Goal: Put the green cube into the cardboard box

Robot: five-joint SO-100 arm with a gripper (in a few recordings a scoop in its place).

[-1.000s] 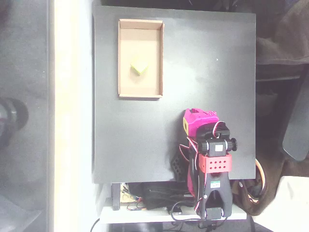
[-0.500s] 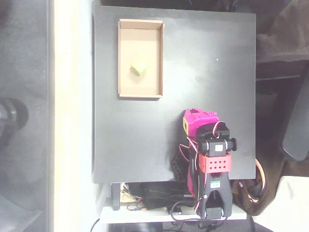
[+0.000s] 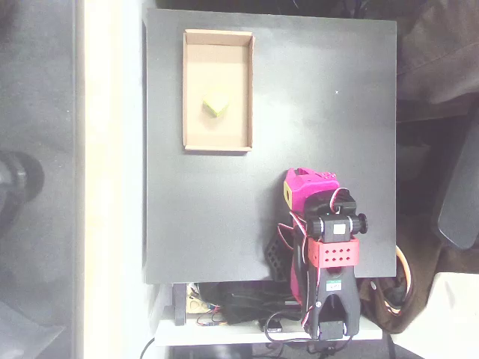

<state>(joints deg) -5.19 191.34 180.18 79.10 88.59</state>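
The green cube (image 3: 215,106) is lying inside the cardboard box (image 3: 191,90). I am parking my tool (image 3: 303,187) well clear of it; its grip state cannot be told.

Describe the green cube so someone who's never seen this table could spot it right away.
In the overhead view, find the black table, then the shallow tan cardboard box near its upper left corner. The green cube lies inside, near the middle of the box floor. It is small and lime yellow-green, and nothing else lies in the box.
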